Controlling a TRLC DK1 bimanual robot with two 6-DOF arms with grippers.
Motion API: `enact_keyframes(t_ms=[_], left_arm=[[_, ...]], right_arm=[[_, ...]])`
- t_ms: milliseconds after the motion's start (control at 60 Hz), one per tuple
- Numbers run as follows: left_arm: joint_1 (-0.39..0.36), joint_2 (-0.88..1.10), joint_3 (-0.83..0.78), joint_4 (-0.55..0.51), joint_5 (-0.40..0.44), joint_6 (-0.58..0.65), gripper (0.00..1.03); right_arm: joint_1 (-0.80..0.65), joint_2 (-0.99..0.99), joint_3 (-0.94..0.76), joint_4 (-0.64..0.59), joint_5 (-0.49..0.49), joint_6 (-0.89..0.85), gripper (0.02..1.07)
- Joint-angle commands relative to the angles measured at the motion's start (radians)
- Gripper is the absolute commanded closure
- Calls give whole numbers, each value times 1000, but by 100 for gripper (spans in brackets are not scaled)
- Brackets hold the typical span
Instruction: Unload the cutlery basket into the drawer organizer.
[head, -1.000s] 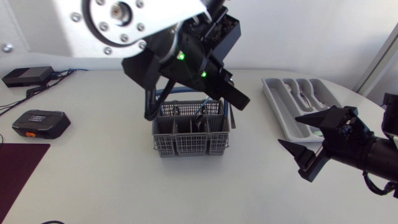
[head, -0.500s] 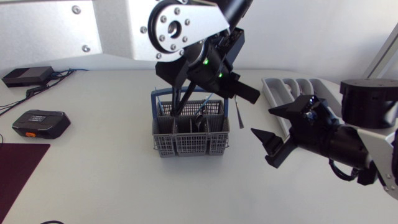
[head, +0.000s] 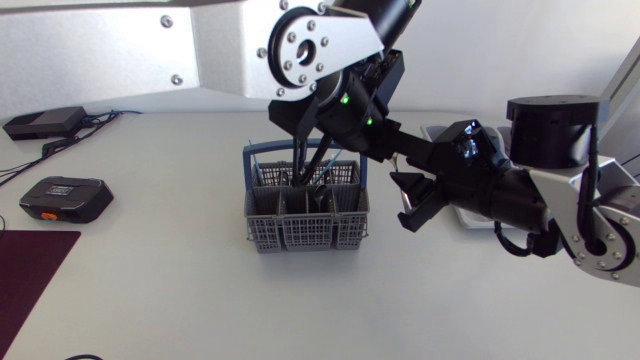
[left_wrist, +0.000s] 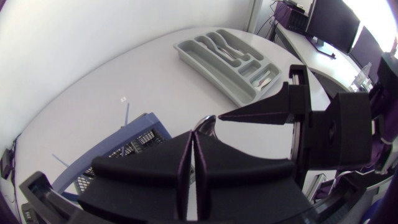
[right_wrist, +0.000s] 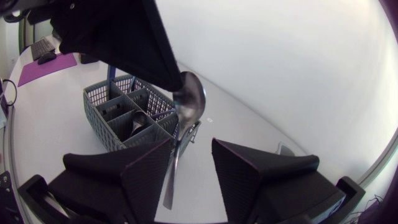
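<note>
Table (head: 150, 290): white, matte, smooth.

Left arm: pale links with black joints. It comes in high over the basket. In the head view its fingertips merge with the right arm's black parts.

Left gripper (left_wrist: 194, 134): wedge fingers pressed almost flat together, clamped on the spoon's bowl.

Right gripper (right_wrist: 191, 143): fingers about half open, one either side of the spoon's handle. No contact is evident, but the handle's lower end is partly cut off behind one finger.

Drawer organizer (left_wrist: 230, 62): long grey moulded tray with contoured slots. Some cutlery lies in one end slot, too small to identify. In the head view it is mostly hidden behind the right arm.

Cutlery basket (head: 305, 215): grey plastic lattice box with several compartments and an upright blue hoop handle. It stands mid-table, well apart from the organizer. The dark pieces inside are hard to make out.

Spoon (right_wrist: 186, 109): polished metal. Long axis near vertical with a slight tilt, bowl up, handle hanging down. It is held clear above the table, just beside the basket's organizer-facing end. In the left wrist view only the bowl's rim (left_wrist: 205, 122) shows past the fingertips.
</note>
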Motion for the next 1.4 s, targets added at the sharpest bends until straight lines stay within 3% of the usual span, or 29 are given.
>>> enact_keyframes(t_ms=[0, 133, 233, 400, 550, 717, 983, 1067, 1383], left_arm=[[4, 19, 46, -2, 10, -32, 100], [7, 29, 57, -5, 33, -42, 100], [7, 29, 57, -7, 33, -43, 100], [8, 29, 55, -13, 41, -46, 100], [8, 29, 53, -16, 42, -48, 100], [10, 26, 52, -17, 56, -48, 99], [44, -22, 57, -13, 54, -40, 51], [76, -39, 55, -11, 54, -35, 46], [198, -117, 12, 12, 56, 6, 45]], right_arm=[[17, 13, 14, 20, 17, 26, 69], [38, 21, 7, 36, 54, 26, 70], [43, 24, 6, 49, 69, 26, 82], [54, 44, 10, 44, 72, 24, 86], [74, 47, 9, 29, 69, 20, 101], [72, 50, 4, 30, 61, 20, 101], [54, 44, 0, -13, 9, 9, 101], [26, 35, 1, -45, -28, -8, 101], [-179, -18, -22, -163, -224, -154, 101]])
